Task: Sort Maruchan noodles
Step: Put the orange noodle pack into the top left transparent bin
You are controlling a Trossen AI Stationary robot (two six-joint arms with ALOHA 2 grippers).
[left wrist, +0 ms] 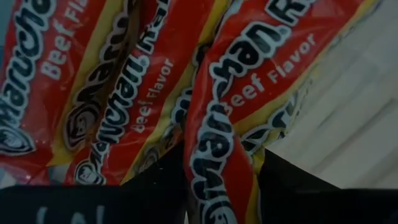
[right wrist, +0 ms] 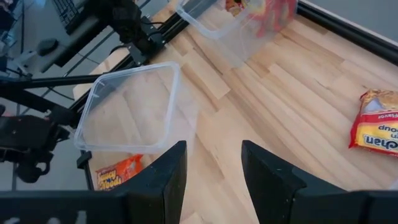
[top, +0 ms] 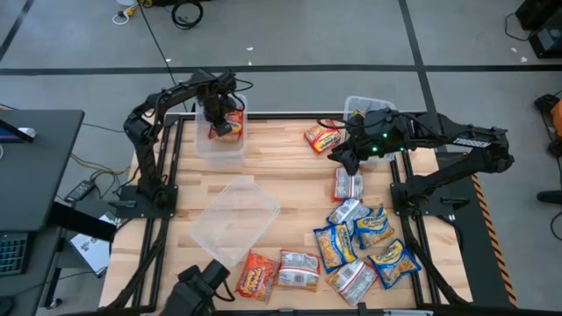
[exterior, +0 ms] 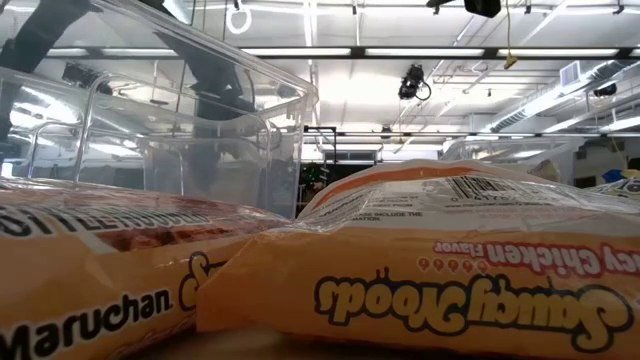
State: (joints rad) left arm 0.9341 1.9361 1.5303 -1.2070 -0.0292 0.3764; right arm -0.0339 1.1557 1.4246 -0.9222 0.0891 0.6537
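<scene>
Pictured mid-sort on a wooden tabletop: left gripper poised over the clear bin at the far left corner, fingers either side of an orange-red beef-flavour packet and apparently clamped on it, with more of the same kind lying beneath. Likely being lowered or released there, so that the red kind gathers in one container.

Right gripper hanging above the right side of the tabletop, jaws apart and empty, aimed toward an empty clear bin tilted near the centre. Probably ready to fetch the next packet.

Unsorted Maruchan noodles heaped near the front right corner: flat, crinkly, glossy packets in blue-and-yellow and silver, overlapping one another. One pale packet lying apart, just below the right gripper. Another, orange-and-yellow, resting by the far edge beside a third bin at the far right. Two more packets at the front edge, one orange-red, one silver-and-yellow, touching; seen close from table height, printed "Maruchan" and "Saucy Noods".

Most packets not yet binned; the sort judged well short of halfway.
</scene>
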